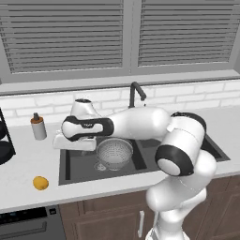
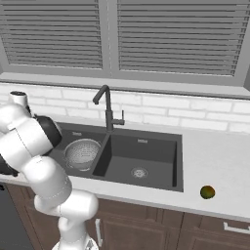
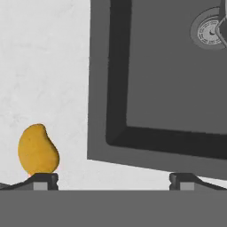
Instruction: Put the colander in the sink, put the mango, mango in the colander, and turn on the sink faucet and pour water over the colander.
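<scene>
The silvery colander (image 1: 114,152) sits in the left basin of the dark sink (image 1: 70,179); it also shows in the right base view as the colander (image 2: 82,152). A yellow-orange mango (image 1: 41,183) lies on the counter left of the sink, and this mango (image 3: 37,150) sits just past the left fingertip (image 3: 44,181). The darker green mango (image 2: 207,192) lies on the counter right of the sink (image 2: 178,188). My gripper (image 3: 113,181) is open with nothing between its fingers, hovering over the sink's left rim. The faucet (image 1: 136,93) stands behind the sink, with no water running.
A small grey bottle with a brown top (image 1: 38,126) stands on the counter at the back left. A black object (image 1: 4,145) occupies the far left edge. The basin's drain (image 3: 210,31) shows at the upper right of the hand view. Window blinds rise behind the counter.
</scene>
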